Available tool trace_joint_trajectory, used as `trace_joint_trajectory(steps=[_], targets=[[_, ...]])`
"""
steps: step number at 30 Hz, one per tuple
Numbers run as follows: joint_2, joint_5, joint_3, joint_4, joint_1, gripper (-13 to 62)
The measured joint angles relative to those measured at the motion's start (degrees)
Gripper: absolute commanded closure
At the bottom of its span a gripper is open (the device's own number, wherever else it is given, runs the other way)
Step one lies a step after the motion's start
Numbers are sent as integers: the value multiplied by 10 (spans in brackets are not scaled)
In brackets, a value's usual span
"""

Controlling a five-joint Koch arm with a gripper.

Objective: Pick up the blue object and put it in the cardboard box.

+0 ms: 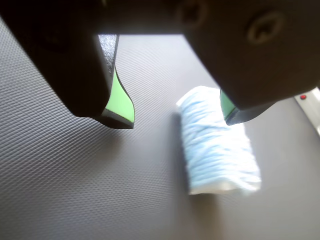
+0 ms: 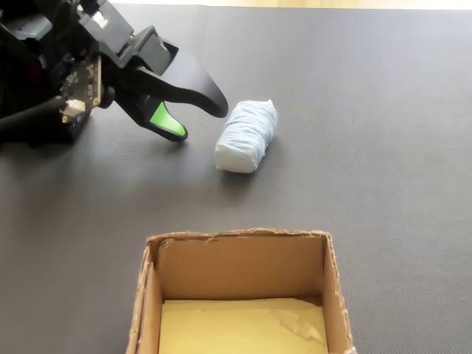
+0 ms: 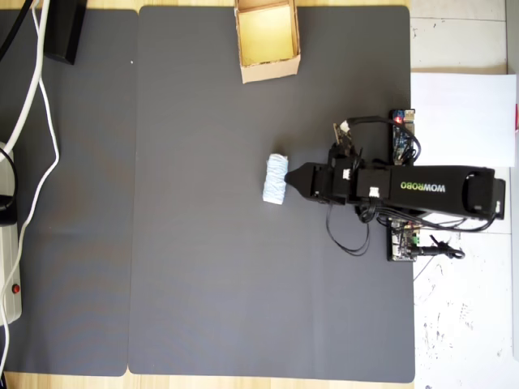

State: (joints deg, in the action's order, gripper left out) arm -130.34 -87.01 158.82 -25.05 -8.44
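Lying outside cardboard box (image 2: 240, 269), blue object (image 2: 247, 136)

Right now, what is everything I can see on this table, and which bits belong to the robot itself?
Blue roll: one, pale light blue, lying on its side on a mat, just beyond the gripper tips, not held.
Cardboard box: one, tan with a yellowish inside, open and empty, at the mats' top edge in the overhead view.
Mats: two, dark grey, covering most of the table.
Cables: white, along the left edge in the overhead view.
Power strip: one, white with a red switch, far left.
White paper sheet: one, right of the mats.
Circuit boards: two, beside the arm.
Robot arm: one, black.
Gripper: one, black with green pads, open.
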Motion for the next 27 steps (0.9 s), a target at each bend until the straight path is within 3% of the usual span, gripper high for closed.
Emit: trace_joint_trajectory(steps=[6,10,27], targets=[[18,-3,-91,-100,1,160],[104,-4,-150,-140,5,160],[294,-11,-250,-131,18,159]])
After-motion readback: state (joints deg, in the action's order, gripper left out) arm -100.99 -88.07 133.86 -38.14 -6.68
